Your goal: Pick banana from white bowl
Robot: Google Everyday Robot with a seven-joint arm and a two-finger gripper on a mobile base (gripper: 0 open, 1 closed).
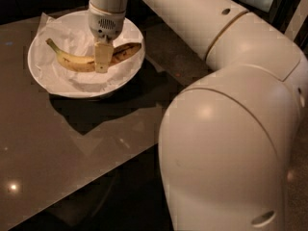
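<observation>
The yellow banana (72, 61), with brown streaks and a dark tip at its right end, is in the large white bowl (91, 93) lined with crumpled white paper (67, 35) at the back left of the dark table. My gripper (102, 57) comes straight down from above and is shut on the banana's middle. One pale finger (101, 57) crosses in front of the fruit. The banana hangs roughly level, slightly above the paper. The stem points left and the tip points right.
The bowl stands on a dark glossy table (57, 143) whose front edge runs diagonally across the lower middle. My bulky white arm and shoulder (231, 129) fill the right half of the view and hide what lies behind them.
</observation>
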